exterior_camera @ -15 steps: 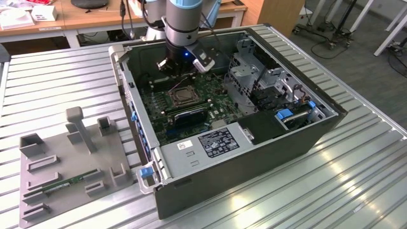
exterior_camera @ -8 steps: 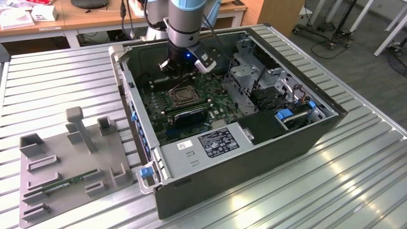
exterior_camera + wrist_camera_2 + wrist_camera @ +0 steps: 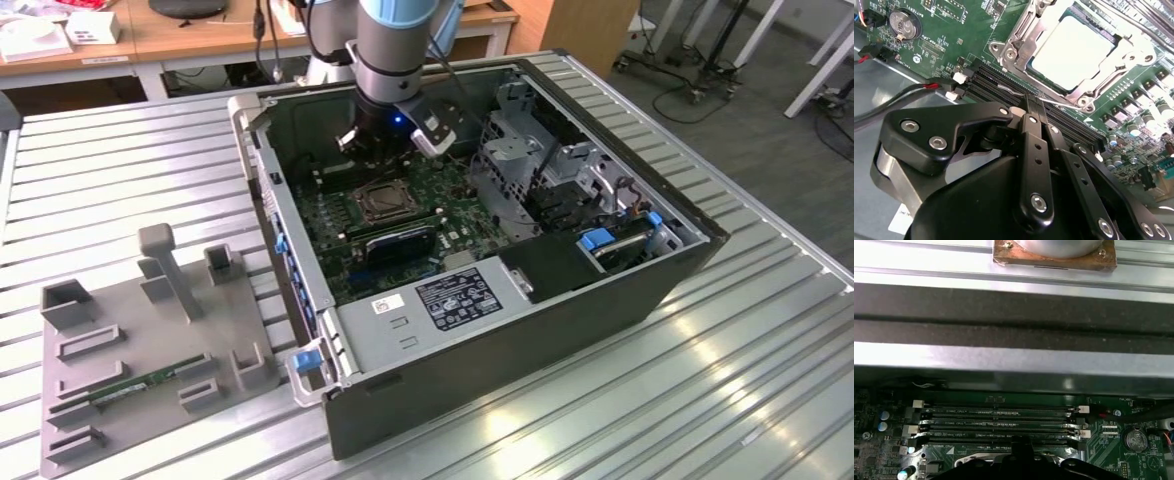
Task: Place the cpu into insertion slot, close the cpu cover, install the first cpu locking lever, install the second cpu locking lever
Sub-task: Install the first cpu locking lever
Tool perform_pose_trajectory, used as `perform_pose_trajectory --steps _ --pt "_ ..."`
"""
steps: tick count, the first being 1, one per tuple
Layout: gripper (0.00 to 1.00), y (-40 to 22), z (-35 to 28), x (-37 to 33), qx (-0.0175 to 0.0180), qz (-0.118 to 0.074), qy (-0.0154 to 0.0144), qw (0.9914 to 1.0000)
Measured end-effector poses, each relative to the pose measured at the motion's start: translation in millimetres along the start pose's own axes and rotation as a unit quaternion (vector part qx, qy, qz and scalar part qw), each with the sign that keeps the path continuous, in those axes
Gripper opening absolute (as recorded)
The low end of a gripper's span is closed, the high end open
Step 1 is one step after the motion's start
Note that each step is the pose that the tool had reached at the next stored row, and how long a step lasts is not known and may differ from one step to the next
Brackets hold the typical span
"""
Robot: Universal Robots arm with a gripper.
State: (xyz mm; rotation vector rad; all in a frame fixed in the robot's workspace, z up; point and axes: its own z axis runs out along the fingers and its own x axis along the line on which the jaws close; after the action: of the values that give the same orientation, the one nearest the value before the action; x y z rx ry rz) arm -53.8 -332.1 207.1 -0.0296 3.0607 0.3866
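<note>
The tool (image 3: 1034, 107) was pinched narrow, holding nothing. Just past its tips the cpu (image 3: 1074, 50) lay in the insertion slot (image 3: 1030, 59), under the cpu cover (image 3: 1015, 37). It looked thin, light, easily hurt; hold its edges.

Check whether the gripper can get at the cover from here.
Probably yes: the gripper hangs just over the memory slots beside the cover, and nothing stands between them.

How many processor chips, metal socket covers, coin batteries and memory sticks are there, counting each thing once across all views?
Processor chip: 1
Metal socket cover: 1
Coin battery: 1
Memory stick: 1
Total: 4
</note>
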Motion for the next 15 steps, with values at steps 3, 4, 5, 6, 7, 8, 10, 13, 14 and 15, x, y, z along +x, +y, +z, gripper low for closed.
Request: perform_pose_trajectory --steps 3,4,5,6,7,8,10,13,14,15 --pt "0.11 -0.8 1.8 -1.0 -0.0001 0.000 0.0000 1.00000" --pt "0.11 -1.0 2.5 -1.2 -0.0001 0.000 0.0000 1.00000" --pt "0.11 -1.2 3.0 -1.2 0.0000 0.000 -0.0001 1.00000" --pt "0.11 -1.3 3.3 -1.2 0.0000 0.000 0.0000 1.00000" --pt "0.11 -1.4 3.6 -1.1 0.0000 0.000 0.0000 1.00000" --pt "0.11 -1.5 4.0 -1.2 0.0000 0.000 0.0000 1.00000" --pt "0.11 -1.6 4.5 -1.2 0.0000 0.000 0.0000 1.00000" --pt "0.11 -1.8 5.1 -1.1 0.0000 0.000 0.0000 1.00000" --pt "0.11 -1.8 5.5 -1.1 -0.0001 0.000 -0.0001 1.00000" --pt "0.11 -1.9 5.9 -1.1 -0.0001 0.000 -0.0001 1.00000"
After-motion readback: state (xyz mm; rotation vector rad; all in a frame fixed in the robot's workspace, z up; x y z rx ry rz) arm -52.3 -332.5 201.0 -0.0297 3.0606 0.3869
